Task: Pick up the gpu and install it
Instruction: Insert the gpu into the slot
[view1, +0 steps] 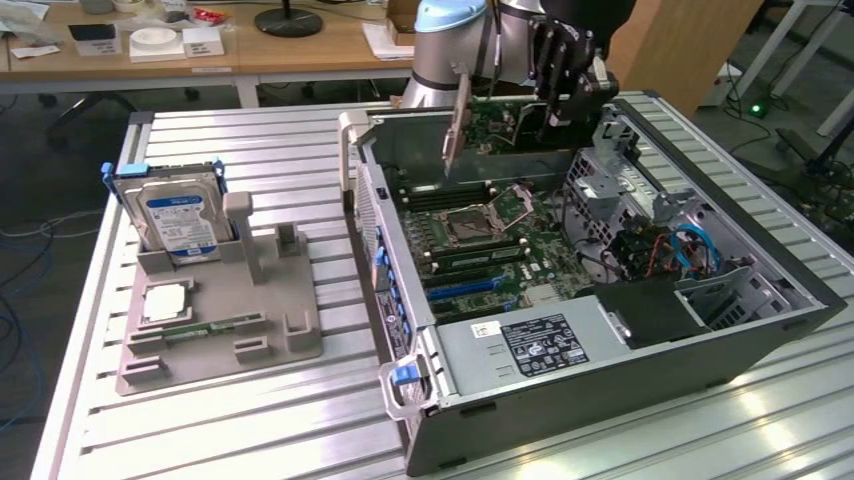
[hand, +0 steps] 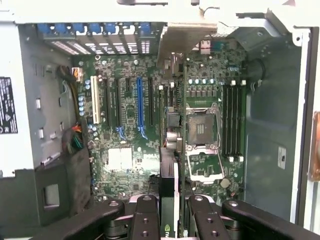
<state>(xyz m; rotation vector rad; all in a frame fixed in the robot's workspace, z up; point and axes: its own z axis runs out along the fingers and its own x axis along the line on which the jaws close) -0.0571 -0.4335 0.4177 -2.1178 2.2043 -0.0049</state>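
The gpu (view1: 501, 130) is a thin dark card with a grey metal end bracket (view1: 457, 120). It hangs above the back of the open computer case (view1: 747, 335), with my gripper (view1: 567, 95) shut on it from above. In the wrist view the gpu (hand: 170, 170) appears edge-on between my black fingers (hand: 145, 217), and my gripper (hand: 172, 220) stays shut on it. Its bracket (hand: 185, 40) points toward the case's rear slot openings. The card hovers over the motherboard (hand: 125, 150), beside the long blue slot (hand: 140, 107) and clear of the board.
A grey holder (view1: 220, 330) on the slatted table (view1: 267, 430) carries a silver hard drive with a blue label (view1: 174, 215), a green memory stick (view1: 207, 328) and a processor chip (view1: 163, 302). Inside the case sit the power supply (view1: 534, 345) and cables (view1: 667, 250).
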